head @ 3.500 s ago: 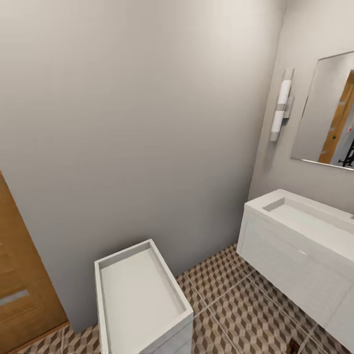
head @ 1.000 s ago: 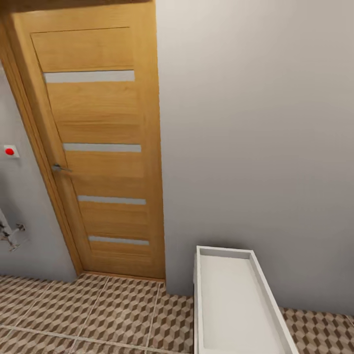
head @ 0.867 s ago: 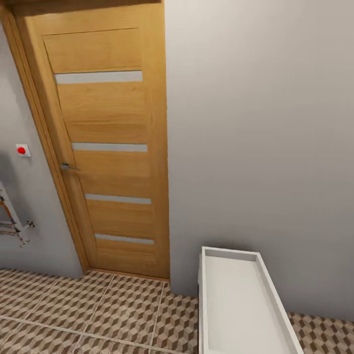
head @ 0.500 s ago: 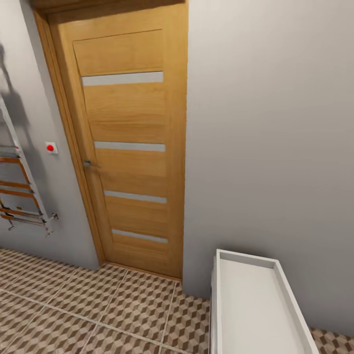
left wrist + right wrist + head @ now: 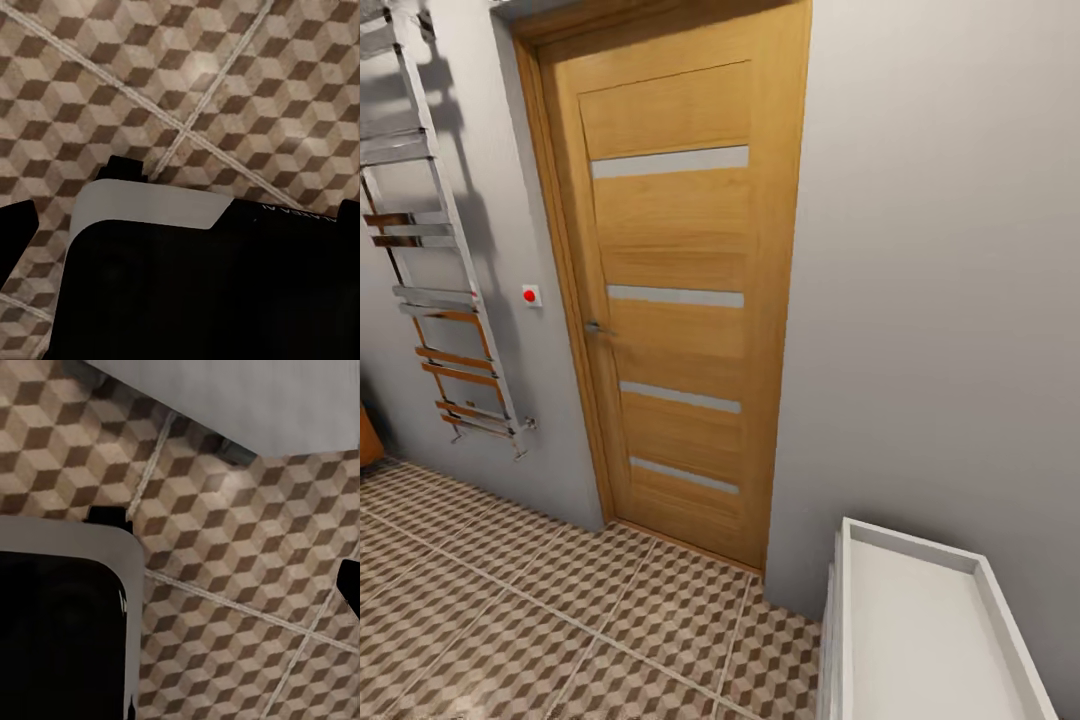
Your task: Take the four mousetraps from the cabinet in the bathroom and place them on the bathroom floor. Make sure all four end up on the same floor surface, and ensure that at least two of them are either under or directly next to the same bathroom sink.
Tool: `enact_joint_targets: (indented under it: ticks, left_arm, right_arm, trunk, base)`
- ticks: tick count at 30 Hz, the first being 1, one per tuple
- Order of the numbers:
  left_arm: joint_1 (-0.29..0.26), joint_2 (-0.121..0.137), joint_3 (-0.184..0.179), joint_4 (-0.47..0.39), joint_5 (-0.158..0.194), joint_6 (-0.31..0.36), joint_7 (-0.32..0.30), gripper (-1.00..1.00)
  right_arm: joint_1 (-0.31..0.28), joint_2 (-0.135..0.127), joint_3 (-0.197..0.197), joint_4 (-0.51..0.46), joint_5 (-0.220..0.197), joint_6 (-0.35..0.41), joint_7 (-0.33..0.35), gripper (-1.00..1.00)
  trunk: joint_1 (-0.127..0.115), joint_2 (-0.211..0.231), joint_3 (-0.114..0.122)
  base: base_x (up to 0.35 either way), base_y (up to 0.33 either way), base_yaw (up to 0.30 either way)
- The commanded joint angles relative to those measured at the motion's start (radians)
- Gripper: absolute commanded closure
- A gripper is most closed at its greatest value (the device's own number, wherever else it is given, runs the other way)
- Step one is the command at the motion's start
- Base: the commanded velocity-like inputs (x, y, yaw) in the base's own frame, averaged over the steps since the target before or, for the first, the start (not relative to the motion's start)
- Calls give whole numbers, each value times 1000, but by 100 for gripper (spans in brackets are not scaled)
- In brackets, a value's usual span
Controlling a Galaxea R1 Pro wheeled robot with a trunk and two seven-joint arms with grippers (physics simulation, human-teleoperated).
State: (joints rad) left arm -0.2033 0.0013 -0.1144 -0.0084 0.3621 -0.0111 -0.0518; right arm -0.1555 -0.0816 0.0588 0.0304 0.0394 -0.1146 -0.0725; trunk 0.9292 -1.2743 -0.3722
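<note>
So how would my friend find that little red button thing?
Start at the big orange-brown wooden door with four pale stripes across it. Look at the grey wall just beside its handle side, before the ladder-shaped towel rail. The button is a tiny white square with a red dot, the only red thing there.

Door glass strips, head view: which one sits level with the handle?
The second strip from the top on the wooden door; the handle sits just below its left end. The other three lie well above or below it.

Nothing here reads clearly; faint pale lettering on the black robot body (image 5: 225, 292) in the left wrist view stays illegible.
</note>
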Motion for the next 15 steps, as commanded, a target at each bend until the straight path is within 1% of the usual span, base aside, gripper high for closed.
enact_joint_targets:
  ticks: [1, 15]
  left_arm:
    - [-1, 0, -8, 1, 11, -1, -4, -100]
    - [-1, 0, -8, 1, 12, -1, -2, -100]
  right_arm:
    - [-1, 1, 6, 3, 5, -5, -4, -100]
    - [1, 14, 6, 3, 9, -5, -3, -100]
  trunk:
    - [0, -1, -1]
    - [0, -1, -1]
  base:
    - [0, 0, 284]
    - [0, 0, 284]
